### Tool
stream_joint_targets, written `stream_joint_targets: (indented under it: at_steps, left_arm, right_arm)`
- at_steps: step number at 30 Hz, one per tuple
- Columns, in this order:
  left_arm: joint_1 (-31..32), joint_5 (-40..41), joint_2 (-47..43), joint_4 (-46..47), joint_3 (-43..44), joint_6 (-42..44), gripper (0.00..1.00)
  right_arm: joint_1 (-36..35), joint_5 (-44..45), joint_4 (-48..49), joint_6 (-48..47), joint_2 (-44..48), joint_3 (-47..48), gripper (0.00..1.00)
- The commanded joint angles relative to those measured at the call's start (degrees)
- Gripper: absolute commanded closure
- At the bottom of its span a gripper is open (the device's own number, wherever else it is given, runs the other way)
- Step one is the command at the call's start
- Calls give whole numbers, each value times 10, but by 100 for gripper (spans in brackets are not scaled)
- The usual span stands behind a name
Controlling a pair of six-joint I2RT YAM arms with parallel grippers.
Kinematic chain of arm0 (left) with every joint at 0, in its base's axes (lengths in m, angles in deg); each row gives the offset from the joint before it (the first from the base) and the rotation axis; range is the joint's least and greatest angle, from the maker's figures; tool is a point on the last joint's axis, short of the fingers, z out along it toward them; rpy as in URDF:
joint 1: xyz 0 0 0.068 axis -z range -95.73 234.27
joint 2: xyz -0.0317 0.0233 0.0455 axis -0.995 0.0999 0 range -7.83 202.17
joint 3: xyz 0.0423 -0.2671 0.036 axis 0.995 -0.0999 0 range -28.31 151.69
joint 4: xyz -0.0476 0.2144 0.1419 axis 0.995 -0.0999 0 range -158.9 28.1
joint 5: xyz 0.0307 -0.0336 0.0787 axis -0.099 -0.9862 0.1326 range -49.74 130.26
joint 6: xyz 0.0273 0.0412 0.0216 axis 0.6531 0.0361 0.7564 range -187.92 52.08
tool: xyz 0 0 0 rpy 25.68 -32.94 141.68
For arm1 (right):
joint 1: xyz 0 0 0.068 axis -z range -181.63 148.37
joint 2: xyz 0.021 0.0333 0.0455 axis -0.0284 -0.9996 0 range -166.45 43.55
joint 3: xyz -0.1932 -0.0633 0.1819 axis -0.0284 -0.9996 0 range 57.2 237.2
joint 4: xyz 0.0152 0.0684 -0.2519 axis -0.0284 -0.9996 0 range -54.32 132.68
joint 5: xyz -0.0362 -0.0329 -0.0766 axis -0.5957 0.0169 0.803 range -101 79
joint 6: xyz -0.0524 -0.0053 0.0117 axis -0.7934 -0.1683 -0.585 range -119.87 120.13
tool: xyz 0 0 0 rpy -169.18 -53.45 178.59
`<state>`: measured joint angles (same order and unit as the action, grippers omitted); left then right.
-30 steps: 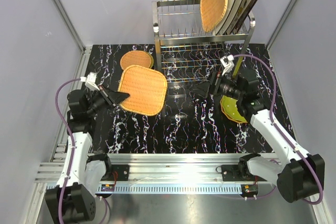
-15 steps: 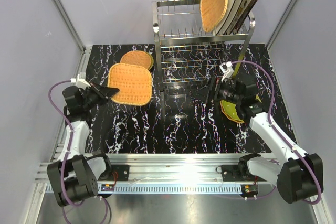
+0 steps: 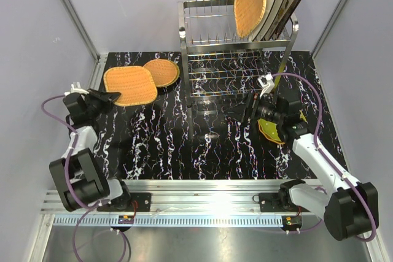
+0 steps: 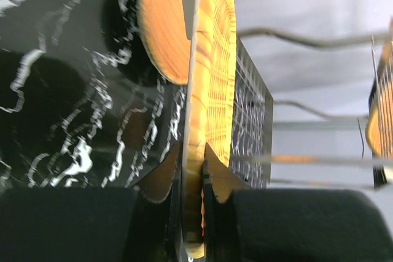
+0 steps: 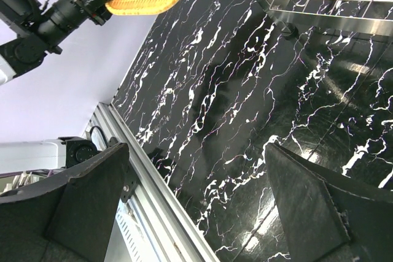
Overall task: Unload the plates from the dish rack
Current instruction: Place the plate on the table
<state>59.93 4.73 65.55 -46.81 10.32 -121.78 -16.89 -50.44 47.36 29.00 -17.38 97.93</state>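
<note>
left fingers clamped woven plate edge, plate roughly level, extending toward rack; right fingers spread wide, empty.

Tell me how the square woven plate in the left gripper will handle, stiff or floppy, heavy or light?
Probably stiff: the square woven plate juts out flat though the left gripper pinches only one edge. Likely light, since that rim pinch carries it whole. Its ribbed surface should resist slipping.
</note>
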Motion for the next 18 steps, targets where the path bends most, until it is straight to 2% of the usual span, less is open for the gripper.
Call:
stream_joint_targets:
  at_steps: [1, 18]
  left_arm:
    - [-17, 26, 35, 94, 31, -33, 100]
    - [-63, 41, 237, 137, 115, -8, 100]
  right_arm:
    - [6, 16, 20, -12, 11, -1, 0]
    - [11, 8, 19, -17, -17, 7, 0]
